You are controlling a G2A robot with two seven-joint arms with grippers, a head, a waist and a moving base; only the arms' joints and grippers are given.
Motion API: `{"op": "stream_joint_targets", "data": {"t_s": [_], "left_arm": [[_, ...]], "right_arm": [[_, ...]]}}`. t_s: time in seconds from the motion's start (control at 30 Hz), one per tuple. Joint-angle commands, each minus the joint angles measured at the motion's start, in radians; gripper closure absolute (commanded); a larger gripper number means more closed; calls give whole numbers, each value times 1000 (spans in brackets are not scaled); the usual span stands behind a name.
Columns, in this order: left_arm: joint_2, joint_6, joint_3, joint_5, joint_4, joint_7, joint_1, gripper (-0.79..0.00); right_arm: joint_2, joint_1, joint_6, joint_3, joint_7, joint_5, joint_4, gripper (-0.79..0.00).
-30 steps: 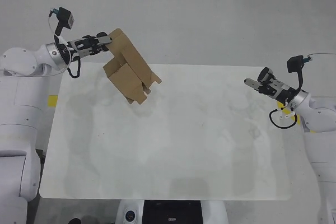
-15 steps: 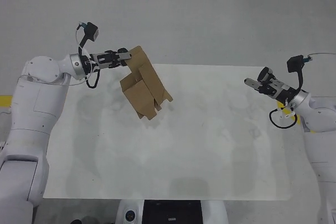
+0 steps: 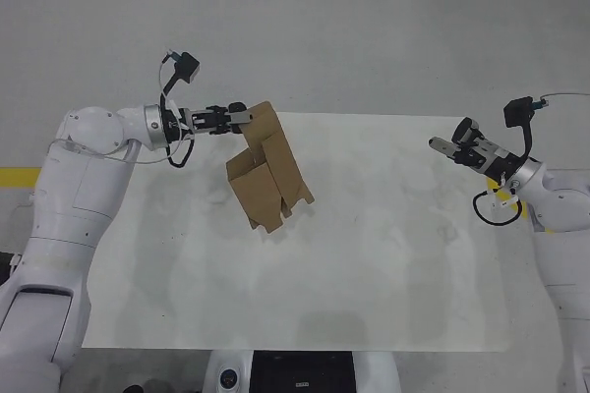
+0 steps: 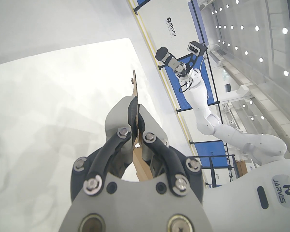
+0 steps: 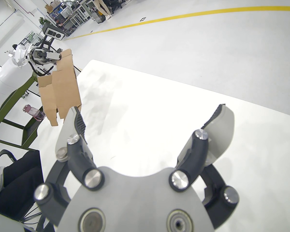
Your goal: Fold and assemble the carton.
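Observation:
A partly unfolded brown carton [image 3: 269, 169] hangs in the air over the far left part of the white table [image 3: 374, 275], its flaps pointing down. My left gripper [image 3: 244, 116] is shut on the carton's upper far corner. In the left wrist view the carton [image 4: 135, 90] shows edge-on, pinched between the two fingers [image 4: 120, 119]. From the right wrist view the carton [image 5: 60, 85] dangles far off at the other side of the table. My right gripper [image 3: 444, 144] stands open and holds nothing above the table's far right edge, its fingers [image 5: 75, 119] spread wide.
The table top carries nothing else and has rounded corners. A green metal frame [image 5: 17, 102] with a pink bottle [image 5: 33, 112] stands beyond the table's left side. A yellow line [image 5: 183, 15] runs across the floor behind.
My left arm has swung the hanging carton to the right and inward over the table. The right arm has kept still.

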Motion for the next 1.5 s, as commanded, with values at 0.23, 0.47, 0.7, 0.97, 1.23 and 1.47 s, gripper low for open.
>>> {"op": "stream_joint_targets", "data": {"t_s": [0.23,0.47,0.7,0.97,1.23,1.47], "left_arm": [[-5,-32,50,-5,-26,-105,8,0],[-11,-44,79,-43,-30,-162,0,0],[-13,-25,111,-72,-69,-180,-4,0],[-12,-20,144,-119,-102,-186,-15,0],[-4,-27,176,-159,-122,-179,-16,0],[7,-41,196,-170,-130,-165,-20,0]], "right_arm": [[-10,56,-125,-113,108,163,40,-785],[-37,157,-198,-272,216,289,124,-785],[-71,241,-227,-459,220,381,172,-785],[-92,337,-282,-708,166,480,188,-785],[-106,414,-284,-886,163,587,182,-785],[-113,470,-284,-998,163,649,179,-256]]}}
